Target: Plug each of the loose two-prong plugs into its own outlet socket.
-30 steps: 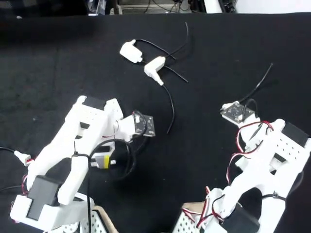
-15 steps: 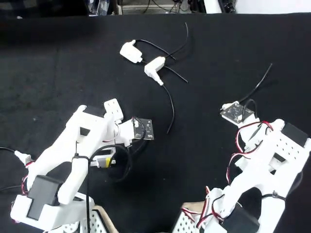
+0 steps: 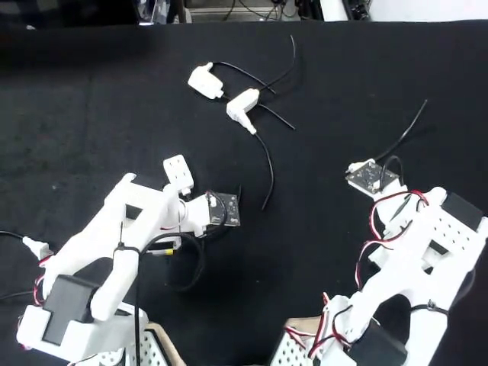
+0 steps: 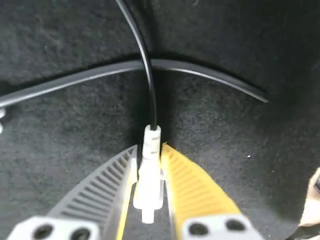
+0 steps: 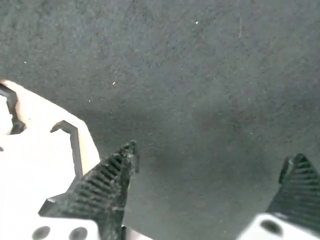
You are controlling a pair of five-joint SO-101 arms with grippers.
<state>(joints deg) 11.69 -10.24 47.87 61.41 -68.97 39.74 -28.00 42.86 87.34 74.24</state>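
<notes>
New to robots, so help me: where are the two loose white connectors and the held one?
Far white connector point(image 3: 203, 79): high view, its body.
Near white connector point(image 3: 243, 102): high view, its body.
Held white connector point(image 4: 148, 175): left wrist view, its middle.

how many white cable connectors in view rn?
3. The farthest connector and the angled connector lie near each other at the far side of the mat; the held connector is clamped in the left gripper. More may be hidden.

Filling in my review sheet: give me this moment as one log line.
left end effector: shut on white plug | right end effector: open, over table | two white connectors: lying apart, far side
</notes>
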